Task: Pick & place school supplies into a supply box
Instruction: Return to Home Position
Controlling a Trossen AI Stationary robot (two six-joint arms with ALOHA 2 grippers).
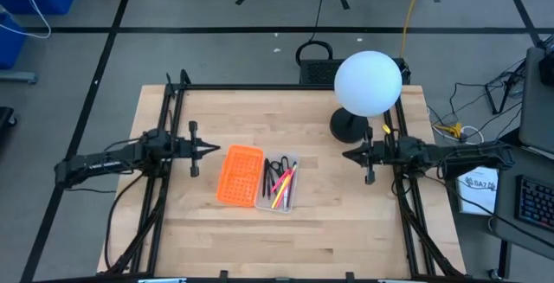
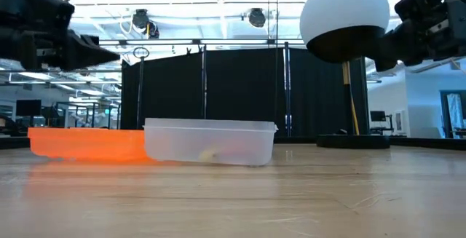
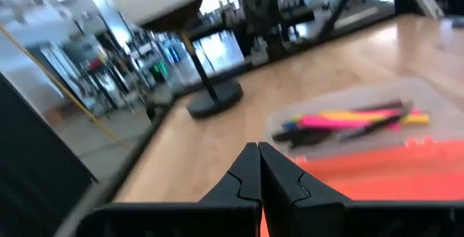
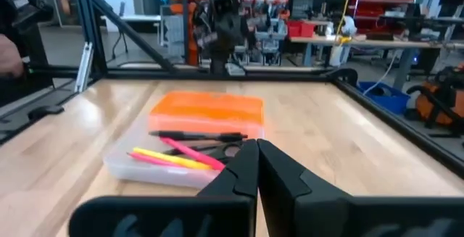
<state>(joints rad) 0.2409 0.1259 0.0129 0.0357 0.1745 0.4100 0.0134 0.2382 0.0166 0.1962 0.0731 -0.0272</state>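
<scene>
School supplies [image 1: 279, 179] lie inside the clear supply box [image 2: 210, 140], just beside an orange tray [image 1: 239, 175], mid-counter [image 1: 329, 222]. Left arm [image 1: 130, 156] and right arm [image 1: 433, 155] hover at opposite edges, jaws together, empty. Packing looks finished.

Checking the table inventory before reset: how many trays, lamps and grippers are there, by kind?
Orange perforated plastic tray: 1
Clear rectangular plastic supply box: 1
White-globe lamp on a black base: 1
Left gripper and right gripper, both shut, raised: 2
Total: 5
</scene>
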